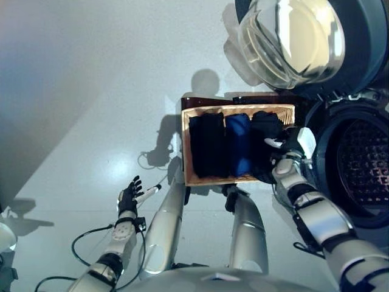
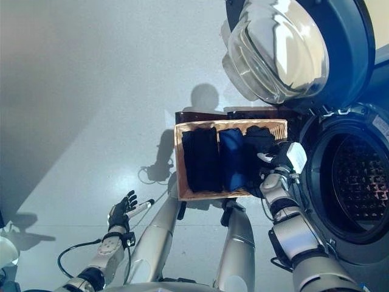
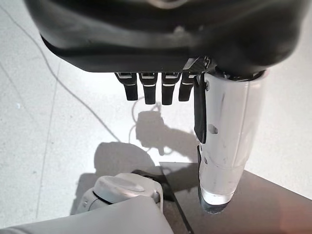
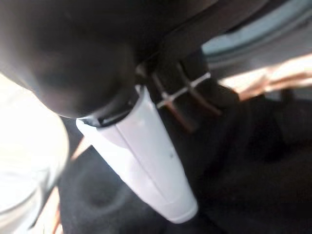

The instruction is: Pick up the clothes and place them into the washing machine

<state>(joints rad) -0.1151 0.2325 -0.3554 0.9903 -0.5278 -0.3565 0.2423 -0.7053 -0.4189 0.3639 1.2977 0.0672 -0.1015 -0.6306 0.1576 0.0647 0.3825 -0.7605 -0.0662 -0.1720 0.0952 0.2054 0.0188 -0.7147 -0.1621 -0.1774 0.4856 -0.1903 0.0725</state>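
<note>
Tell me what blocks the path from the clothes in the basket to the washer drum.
Nothing visible: the round glass door is swung open, and the dark drum opening sits clear beside the wicker basket.

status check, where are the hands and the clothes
Left hand open, idle over floor. Right hand down in basket on black garment, grip unclear. Washer drum open, unobstructed.

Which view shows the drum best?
Right eye view: the drum shows through the open door, almost whole. Left eye view crops it at the frame edge. Left wrist view shows none of it; right wrist view shows only dark clothes.
</note>
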